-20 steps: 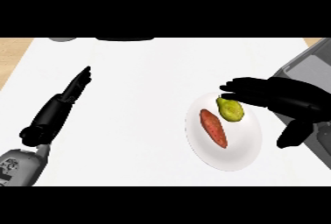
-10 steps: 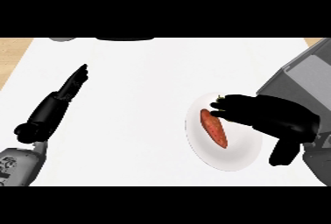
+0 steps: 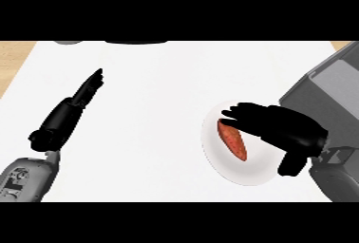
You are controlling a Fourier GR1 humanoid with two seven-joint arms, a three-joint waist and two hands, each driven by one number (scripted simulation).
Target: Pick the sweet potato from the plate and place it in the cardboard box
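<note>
A view from above onto a white tabletop (image 3: 161, 109). The right hand (image 3: 280, 128), black, is spread low over a white plate (image 3: 242, 173) at the right side of the scene. Its fingers (image 3: 235, 113) are only slightly bent and reach across the plate's upper part, their tips at the top end of the sweet potato (image 3: 233, 141). They are not closed round it; whether they actually touch it cannot be told. The thumb hangs down over the plate's right rim. The sweet potato, long and orange-red, lies slanted on the plate, mostly uncovered. The hand hides the plate's upper right area. Just right of the plate stands a grey box (image 3: 329, 90), partly cut off by the edge. At the left, well apart, the left hand (image 3: 85, 90) rests with straight fingers, holding nothing.
</note>
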